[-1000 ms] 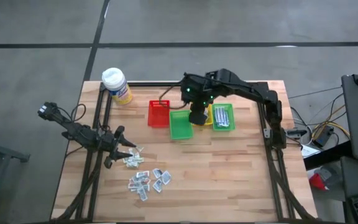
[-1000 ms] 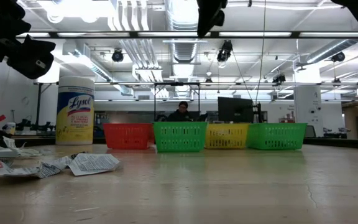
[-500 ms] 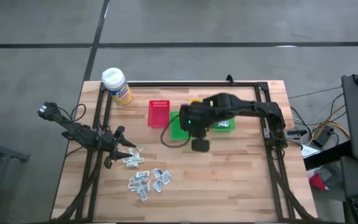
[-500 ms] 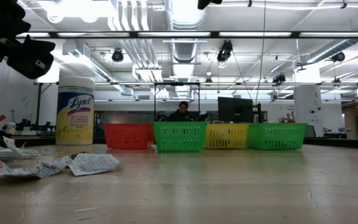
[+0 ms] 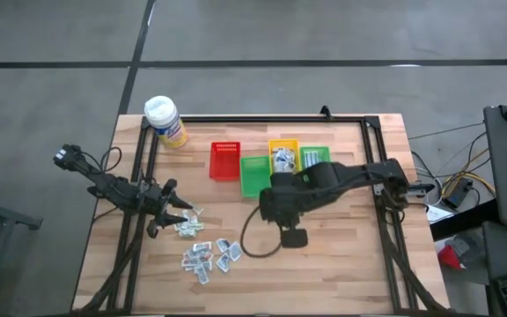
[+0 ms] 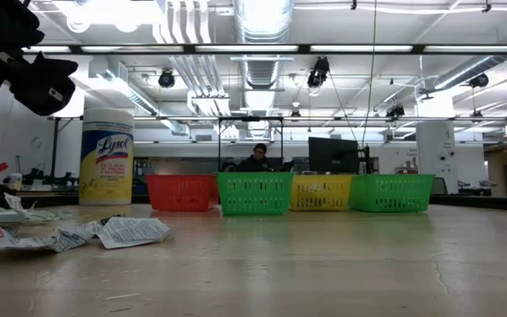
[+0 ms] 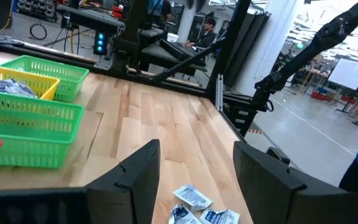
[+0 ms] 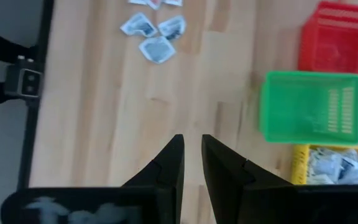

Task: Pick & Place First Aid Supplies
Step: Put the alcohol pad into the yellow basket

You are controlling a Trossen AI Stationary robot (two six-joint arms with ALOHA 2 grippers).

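Note:
The first aid supplies are a loose heap of small flat packets (image 5: 205,251) lying on the wood at the near left, also seen in the low view (image 6: 104,233) and the right wrist view (image 8: 154,31). More packets lie in the yellow bin (image 5: 282,157). My left gripper (image 7: 194,180) stands open and level just left of the heap, with nothing between its fingers. My right gripper (image 8: 191,155) hangs high over bare wood in front of the bins, pointing down. Its fingers stand a narrow gap apart with nothing between them.
A red bin (image 5: 224,160), a green bin (image 5: 255,176), the yellow bin and a second green bin (image 5: 317,157) stand in a row at the far middle. A yellow bottle with a white cap (image 5: 165,121) stands at the far left. Bare wood lies near and right.
My right gripper has swung from above the bins toward the table's near edge and now hangs over bare wood in front of them, out of the low view. The heap of packets has kept still.

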